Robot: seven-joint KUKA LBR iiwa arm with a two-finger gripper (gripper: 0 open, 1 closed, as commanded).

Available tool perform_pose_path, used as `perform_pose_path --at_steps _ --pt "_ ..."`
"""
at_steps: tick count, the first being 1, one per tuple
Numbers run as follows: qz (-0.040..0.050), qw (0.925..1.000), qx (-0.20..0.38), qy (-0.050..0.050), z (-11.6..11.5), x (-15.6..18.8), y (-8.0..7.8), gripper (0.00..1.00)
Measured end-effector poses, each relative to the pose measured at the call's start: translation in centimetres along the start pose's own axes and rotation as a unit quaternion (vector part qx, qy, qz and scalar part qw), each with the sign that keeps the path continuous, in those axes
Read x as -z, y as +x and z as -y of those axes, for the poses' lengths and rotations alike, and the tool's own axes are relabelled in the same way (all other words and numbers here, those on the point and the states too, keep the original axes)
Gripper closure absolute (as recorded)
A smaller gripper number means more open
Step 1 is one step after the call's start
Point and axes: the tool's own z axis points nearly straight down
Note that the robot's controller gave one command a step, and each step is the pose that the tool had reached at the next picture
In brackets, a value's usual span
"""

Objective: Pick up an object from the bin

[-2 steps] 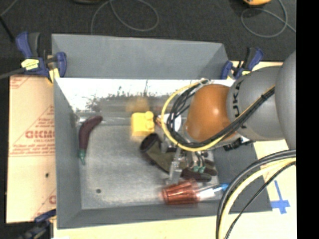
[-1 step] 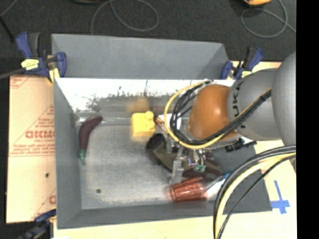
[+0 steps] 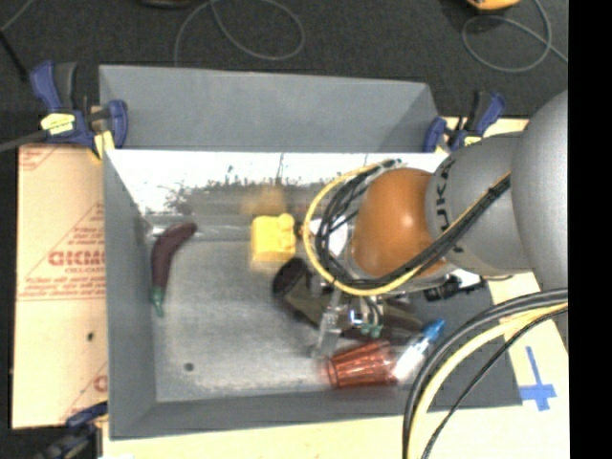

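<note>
Bin: grey metal. You've got a few loose things in it, most of them bunched toward the right half.
Arm: comes in over the bin's right edge. Its orange wrist cover hangs above the bin's centre-right, w/ yellow and black cables looped round its left side.
Fingers: a pale metal part pokes out below the cover, low over the floor, right of centre toward the near wall. You can't tell if they're open or closed, since the cover and cables hide most of them. Nothing is visibly between them.
Nearest things: a dark brown-black lump is just left of and behind the metal part, touching or nearly so. A red see-through cup lies on its side just in front, close to the near wall.
Task's thing: you can't tell which of those two it is. The metal part sits between them, approx. at the near-right part of the floor.
Blue-and-white stick: slanted, just right of the cup's upper end, toward the near-right corner.
Yellow block: near the far wall at mid-bin, just left of the cables and clear of the lump.
Purple aubergine toy: green stem end pointing to the near side. It lies by the left wall, well apart from the rest.
</note>
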Motion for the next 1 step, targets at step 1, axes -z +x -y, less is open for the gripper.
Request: perform_pose_path --at_steps 1 --pt "0.0011 0.9997 0.026 0.0 1.84 -0.53 -1.86 1.0"
